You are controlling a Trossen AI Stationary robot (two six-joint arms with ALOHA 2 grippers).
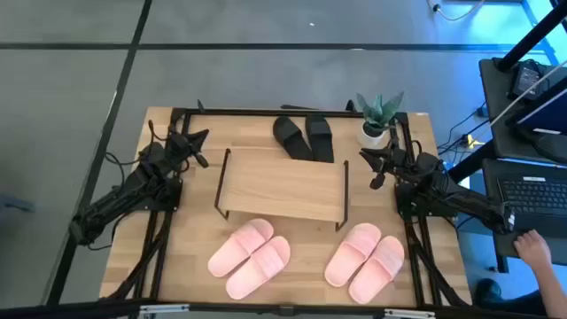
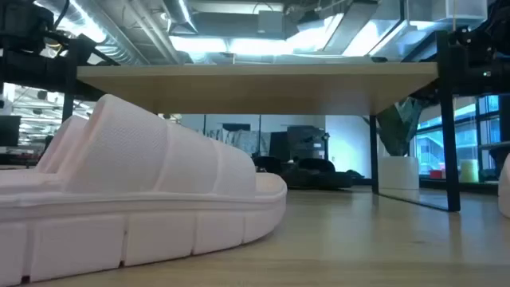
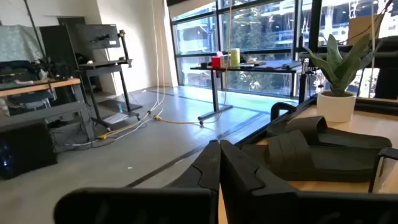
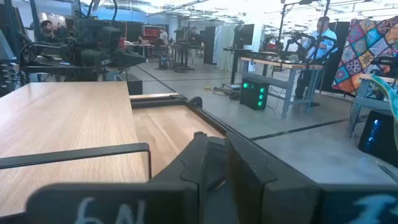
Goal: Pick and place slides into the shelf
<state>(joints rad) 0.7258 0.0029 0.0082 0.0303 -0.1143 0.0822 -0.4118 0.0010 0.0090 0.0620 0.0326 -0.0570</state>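
Note:
The shelf [image 1: 282, 184], a light wood board on thin black wire legs, stands mid-table. The black slides [image 1: 303, 136] lie side by side on the table behind it, also visible in the left wrist view [image 3: 311, 149]. One pink pair [image 1: 250, 257] lies in front of the shelf on the left, another pink pair [image 1: 365, 261] on the right. A pink slide [image 2: 135, 199] fills the low view's near left. My left gripper [image 1: 199, 142] hovers shut off the shelf's far-left corner. My right gripper [image 1: 370, 164] hovers slightly open beside the shelf's right end.
A potted plant [image 1: 378, 120] stands at the table's far right corner, just behind my right gripper. Black frame bars run along the table's edges [image 1: 292, 112]. A person's hand [image 1: 532, 248] rests near a laptop on a side desk beyond the table's right edge.

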